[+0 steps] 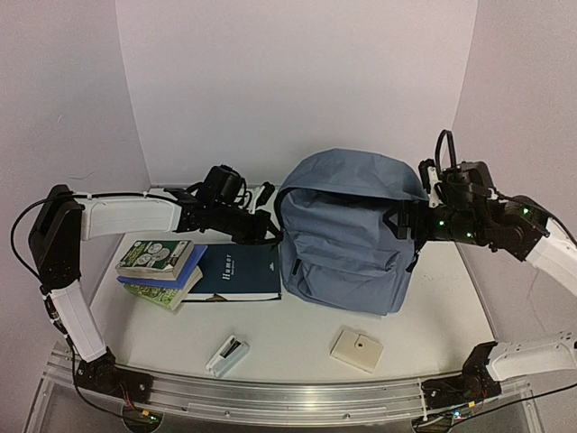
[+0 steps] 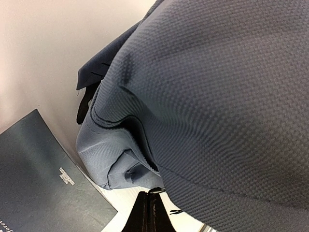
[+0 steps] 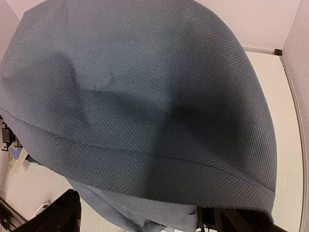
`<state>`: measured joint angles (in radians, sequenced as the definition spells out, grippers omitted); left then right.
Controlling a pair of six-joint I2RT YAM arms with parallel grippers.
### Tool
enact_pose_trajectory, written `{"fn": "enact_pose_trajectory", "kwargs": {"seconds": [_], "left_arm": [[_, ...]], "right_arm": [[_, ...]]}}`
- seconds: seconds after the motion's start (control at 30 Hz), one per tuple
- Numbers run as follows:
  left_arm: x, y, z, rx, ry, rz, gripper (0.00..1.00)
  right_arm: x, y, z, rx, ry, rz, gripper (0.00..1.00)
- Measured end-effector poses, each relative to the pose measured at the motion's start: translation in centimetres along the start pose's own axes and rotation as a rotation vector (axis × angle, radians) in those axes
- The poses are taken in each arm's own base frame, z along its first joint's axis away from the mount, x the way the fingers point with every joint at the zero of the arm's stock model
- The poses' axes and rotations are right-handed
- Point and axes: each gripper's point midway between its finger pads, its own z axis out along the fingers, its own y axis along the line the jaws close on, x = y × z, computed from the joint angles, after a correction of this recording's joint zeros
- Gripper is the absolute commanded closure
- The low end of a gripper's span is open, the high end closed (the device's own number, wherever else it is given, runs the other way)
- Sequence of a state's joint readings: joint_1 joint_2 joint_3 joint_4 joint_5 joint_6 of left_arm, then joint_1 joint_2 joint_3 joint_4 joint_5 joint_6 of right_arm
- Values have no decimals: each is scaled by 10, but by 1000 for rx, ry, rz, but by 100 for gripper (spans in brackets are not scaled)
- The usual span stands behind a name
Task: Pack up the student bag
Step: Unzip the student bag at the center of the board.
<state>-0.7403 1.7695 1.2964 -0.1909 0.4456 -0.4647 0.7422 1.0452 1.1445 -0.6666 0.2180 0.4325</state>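
Note:
The student bag (image 1: 347, 230) is a slate-blue backpack standing upright mid-table, with its front pocket facing the near edge. My left gripper (image 1: 270, 230) is at the bag's left edge; in the left wrist view its black fingers (image 2: 149, 212) are pressed together. A thin metal bit (image 2: 157, 189) shows at their tip, and I cannot tell whether it is pinched. Bag fabric (image 2: 217, 96) fills much of that view. My right gripper (image 1: 403, 223) is at the bag's upper right side. It (image 3: 152, 220) stands open, with the bag's cloth (image 3: 145, 96) bulging between the wide-set fingers and a black zipper (image 3: 198, 215) near the right one.
A dark book (image 1: 236, 271) (image 2: 38, 183) lies flat left of the bag. Beside it is a small stack of books (image 1: 158, 266). A small white box (image 1: 227, 354) and a beige square pad (image 1: 356, 349) lie near the front edge. White walls enclose the back and both sides.

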Motion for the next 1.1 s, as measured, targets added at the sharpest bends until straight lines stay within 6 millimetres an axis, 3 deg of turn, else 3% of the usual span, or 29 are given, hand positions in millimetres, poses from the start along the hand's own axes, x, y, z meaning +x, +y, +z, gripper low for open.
{"fn": "enact_pose_trajectory", "kwargs": {"seconds": [0.3,0.5,0.63,0.8,0.9,1.0,1.1], "left_arm": [[0,-1,0,6,1,20,100],[1,-1,0,9,-4,24,100],[1,-1,-1,9,-5,24,100],[1,-1,-1,9,-6,24,100],[1,-1,-1,9,-6,23,100],[1,-1,-1,9,-6,23,94],[2,-2,-3,9,-7,35,78]], "right_arm": [[1,-10,25,85,6,1,2],[-1,-1,39,10,36,-16,5],[-6,22,34,-133,38,-42,10],[-13,56,10,-347,17,-74,13],[-16,66,0,-415,6,-83,13],[-15,70,-2,-441,11,-88,13],[-15,70,0,-437,12,-97,13]]}}
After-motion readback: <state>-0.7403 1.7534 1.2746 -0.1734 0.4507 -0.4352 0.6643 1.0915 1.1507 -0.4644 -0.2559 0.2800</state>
